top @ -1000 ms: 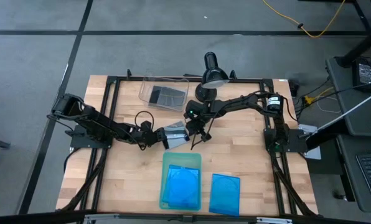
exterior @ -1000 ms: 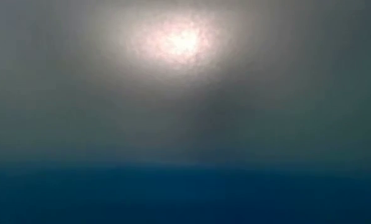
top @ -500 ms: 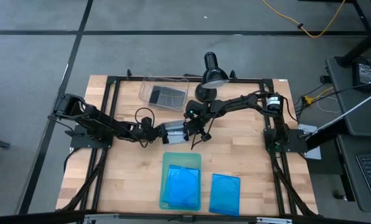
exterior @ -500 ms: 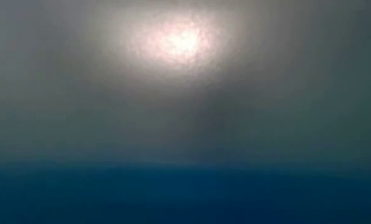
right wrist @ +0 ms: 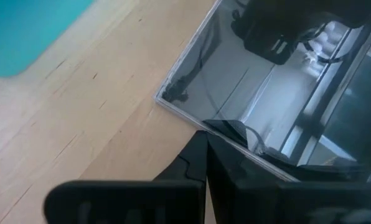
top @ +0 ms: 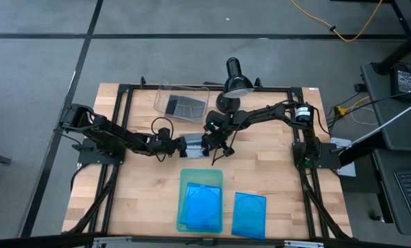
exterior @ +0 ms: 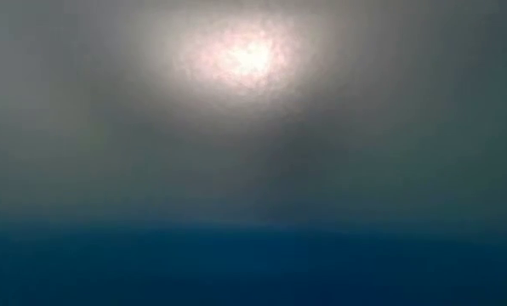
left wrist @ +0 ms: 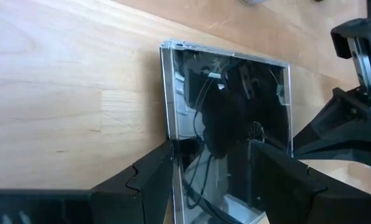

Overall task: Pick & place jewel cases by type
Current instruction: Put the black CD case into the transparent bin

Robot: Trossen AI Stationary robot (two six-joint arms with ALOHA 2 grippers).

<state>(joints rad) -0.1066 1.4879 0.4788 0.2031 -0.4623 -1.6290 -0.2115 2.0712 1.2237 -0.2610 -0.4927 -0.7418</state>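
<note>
Here the grey case (top: 194,143) lies flat on the table (top: 274,176) near its middle, glossy lid (left wrist: 232,118) mirroring cables. The left gripper (left wrist: 210,171) has its fingers (left wrist: 151,171) spread to either side of one edge, unclenched. The right gripper (top: 216,145) meets the case from the opposite side; one finger (right wrist: 188,165) lies at its edge, but it is shut and does not grip the case. Behind, the bin (top: 181,103) holds dark cases (top: 183,105). In front, the green tray (top: 200,176) carries a blue case (top: 201,207); another blue case (top: 249,213) lies beside the tray on bare wood. The low view shows only blue-grey haze.
</note>
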